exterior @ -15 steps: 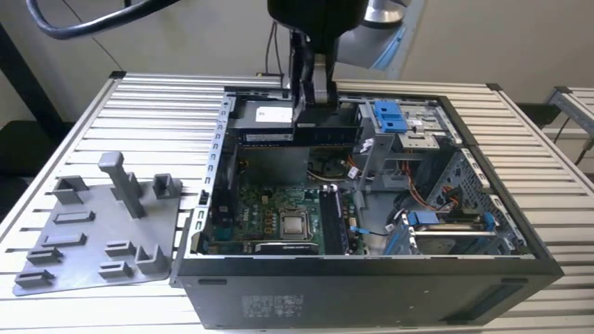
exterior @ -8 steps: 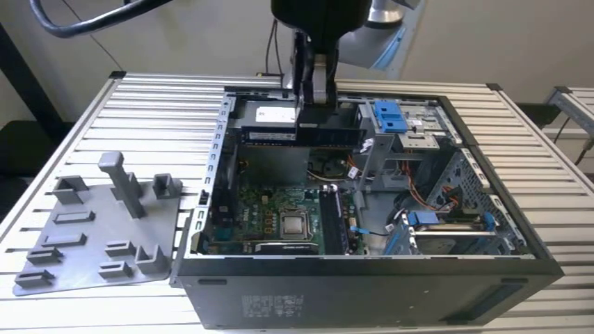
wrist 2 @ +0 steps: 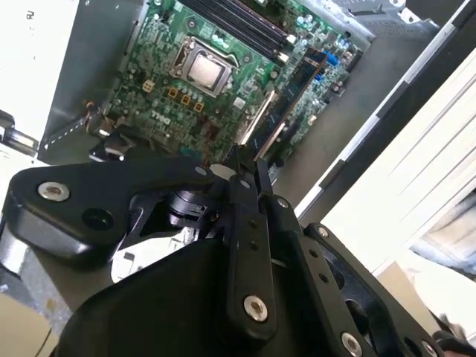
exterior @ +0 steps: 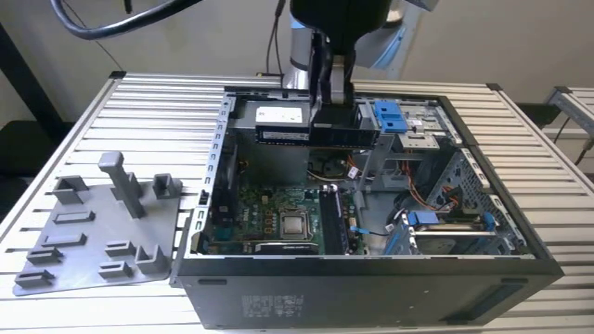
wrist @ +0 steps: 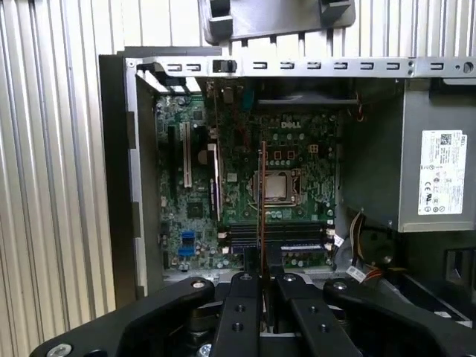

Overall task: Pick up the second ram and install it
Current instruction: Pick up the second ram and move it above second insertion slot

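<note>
My gripper (exterior: pixel 334 120) hangs over the open computer case (exterior: pixel 371 292), shut on the second ram (exterior: pixel 348 136), a long dark stick held level above the motherboard (exterior: pixel 269 209). In the second wrist view the ram (wrist 2: pixel 294 89) reaches out from the gripper (wrist 2: pixel 249 175) over the board's edge. The first wrist view shows the ram (wrist: pixel 262 186) edge-on as a thin line running from the gripper (wrist: pixel 262 279) across the processor socket (wrist: pixel 275 186). The black memory slots (wrist: pixel 275 236) lie below it on the board, apart from it.
A grey plastic holder tray (exterior: pixel 93 229) with upright posts lies on the slatted table (exterior: pixel 149 104) at the exterior view's left of the case. Inside the case are the power supply (exterior: pixel 278 125), blue drive latches (exterior: pixel 390 115) and a drive cage (exterior: pixel 455 229).
</note>
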Tool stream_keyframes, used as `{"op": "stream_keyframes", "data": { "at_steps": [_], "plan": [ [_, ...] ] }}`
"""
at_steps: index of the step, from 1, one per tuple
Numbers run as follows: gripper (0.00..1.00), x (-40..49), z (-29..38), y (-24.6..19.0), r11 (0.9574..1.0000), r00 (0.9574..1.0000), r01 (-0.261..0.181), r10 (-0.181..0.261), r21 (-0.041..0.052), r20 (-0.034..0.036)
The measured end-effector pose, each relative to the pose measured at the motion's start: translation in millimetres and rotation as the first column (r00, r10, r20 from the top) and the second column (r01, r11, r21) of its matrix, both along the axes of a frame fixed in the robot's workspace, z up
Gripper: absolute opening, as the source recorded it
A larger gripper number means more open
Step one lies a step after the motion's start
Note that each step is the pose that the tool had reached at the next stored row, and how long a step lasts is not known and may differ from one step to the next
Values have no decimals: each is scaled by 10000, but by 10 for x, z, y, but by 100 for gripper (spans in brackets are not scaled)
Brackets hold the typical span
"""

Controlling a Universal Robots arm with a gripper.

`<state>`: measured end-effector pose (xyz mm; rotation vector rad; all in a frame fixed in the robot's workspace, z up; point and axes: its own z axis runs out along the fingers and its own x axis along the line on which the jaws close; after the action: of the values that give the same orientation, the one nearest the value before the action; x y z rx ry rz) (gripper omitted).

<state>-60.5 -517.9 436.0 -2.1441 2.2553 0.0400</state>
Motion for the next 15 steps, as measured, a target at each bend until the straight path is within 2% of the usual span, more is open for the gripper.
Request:
{"op": "stream_keyframes", "data": {
  "at_steps": [15],
  "plan": [
    [14,430,0,0,10000,10000,1,-1,0,1]
  ]
}}
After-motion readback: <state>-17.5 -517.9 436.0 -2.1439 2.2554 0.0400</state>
